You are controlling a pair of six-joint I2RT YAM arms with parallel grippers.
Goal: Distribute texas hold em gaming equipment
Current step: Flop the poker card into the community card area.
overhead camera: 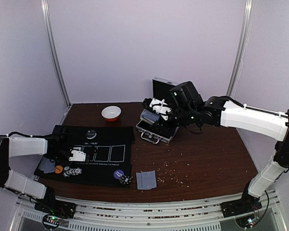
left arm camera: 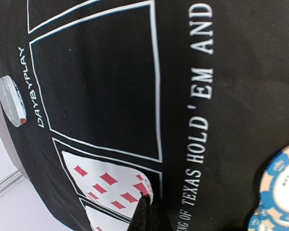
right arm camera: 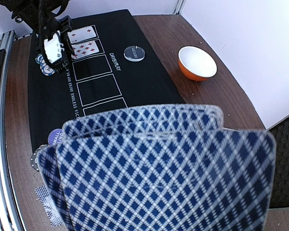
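Blue-and-white diamond-backed playing cards, a fan of cards, filled the near part of the right wrist view, their backs overlapping and slightly blurred. The right fingers were almost closed on this fan, though the cards hid the fingers from the wrist camera. Seen from above, they hung over the open case at the far middle of the counter.

The case was silver-edged, with its lid standing up on the far side. The arm covered most of its inside, so what lay in it could not be told. Left of the case sat the bowl, white inside and orange outside.

On the left half of the counter lay the black mat, printed with a row of white-outlined boxes and Texas Hold'em lettering. Two face-up cards with red diamond pips lay side by side in the leftmost boxes. The left fingers were fully closed, their dark tip touching the edge of one of these cards. Whether they gripped it could not be told.

Blue-and-peach chips lay in a small cluster near the left fingers, toward the mat's near edge, with an orange disc just left of them. A single grey-blue card lay at the mat's near left corner. At the near right corner were a purple disc and, just beside it, a dark-and-white striped chip. A small stack of cards, grey-blue backs up, rested on the bare counter just right of the mat. A round button lay at the mat's far edge.
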